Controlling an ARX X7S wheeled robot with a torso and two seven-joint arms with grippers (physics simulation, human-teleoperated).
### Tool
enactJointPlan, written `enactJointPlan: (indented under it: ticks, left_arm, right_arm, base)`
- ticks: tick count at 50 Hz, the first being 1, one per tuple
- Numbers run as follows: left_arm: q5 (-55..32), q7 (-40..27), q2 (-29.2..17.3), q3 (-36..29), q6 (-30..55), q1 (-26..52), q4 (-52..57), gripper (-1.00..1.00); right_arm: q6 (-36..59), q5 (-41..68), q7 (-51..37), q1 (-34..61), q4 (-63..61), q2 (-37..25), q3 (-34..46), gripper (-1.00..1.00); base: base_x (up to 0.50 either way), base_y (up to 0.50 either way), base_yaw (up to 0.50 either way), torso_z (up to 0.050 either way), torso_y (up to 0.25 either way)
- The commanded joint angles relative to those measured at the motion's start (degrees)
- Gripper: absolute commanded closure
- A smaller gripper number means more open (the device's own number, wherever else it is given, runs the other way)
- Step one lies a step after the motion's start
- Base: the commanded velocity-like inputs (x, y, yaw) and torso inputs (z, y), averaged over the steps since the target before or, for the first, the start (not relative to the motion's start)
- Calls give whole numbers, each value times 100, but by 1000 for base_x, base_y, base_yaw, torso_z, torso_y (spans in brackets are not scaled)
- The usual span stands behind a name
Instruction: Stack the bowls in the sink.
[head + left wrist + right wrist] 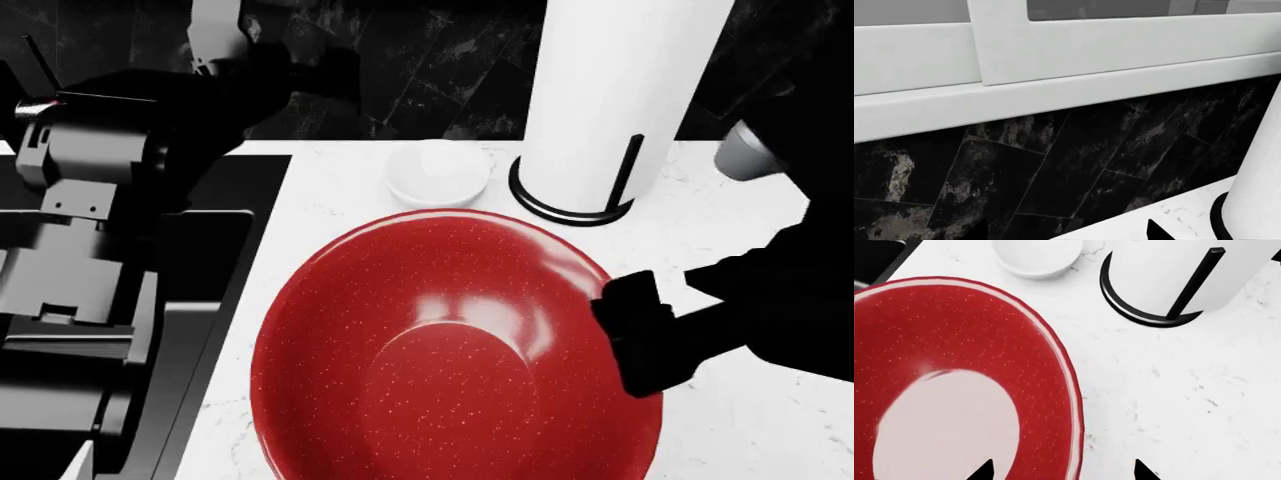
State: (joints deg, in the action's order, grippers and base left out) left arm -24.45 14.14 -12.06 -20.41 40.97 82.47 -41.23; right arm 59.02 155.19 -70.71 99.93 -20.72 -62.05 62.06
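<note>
Right gripper (641, 335) reaches in from 3 o'clock and sits at the red bowl's (447, 350) 3 o'clock rim; in the right wrist view its two fingertips straddle the rim, spread and not clamped. Left gripper (1155, 231) is raised at 10 o'clock facing the tiled backsplash (1054, 165); can't tell its jaw state. Red bowl is upright on the counter (747, 420), mouth up, round so no long axis. White bowl (438, 173) sits at its 12 o'clock, near the paper towel holder (587, 110). Sink (200, 300) lies at 9 o'clock.

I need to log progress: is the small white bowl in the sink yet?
No. The white bowl sits upright on the counter, behind the red bowl and left of the paper towel holder.
</note>
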Motion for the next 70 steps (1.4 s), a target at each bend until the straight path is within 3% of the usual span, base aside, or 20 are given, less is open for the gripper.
enactJointPlan:
  ticks: [1,37,38,70]
  left_arm:
    - [-24,-53,-21,6,2,-82,70,-100]
    - [18,-61,-47,-144,-65,-190,39,-100]
    - [16,-62,-51,-142,-68,-192,38,-100]
    - [-31,-124,-120,-140,-101,-288,134,-100]
  right_arm:
    - [-41,-550,305,-437,13,82,77,-100]
    - [-568,-1795,1501,-1862,-132,-4,74,-100]
    - [-591,-1832,1512,-1870,-147,-10,57,100]
    - [-799,-1199,1255,-919,-699,-14,-565,100]
  base:
    - [0,0,0,0,0]
    - [0,0,0,0,0]
    - [0,0,0,0,0]
    - [0,0,0,0,0]
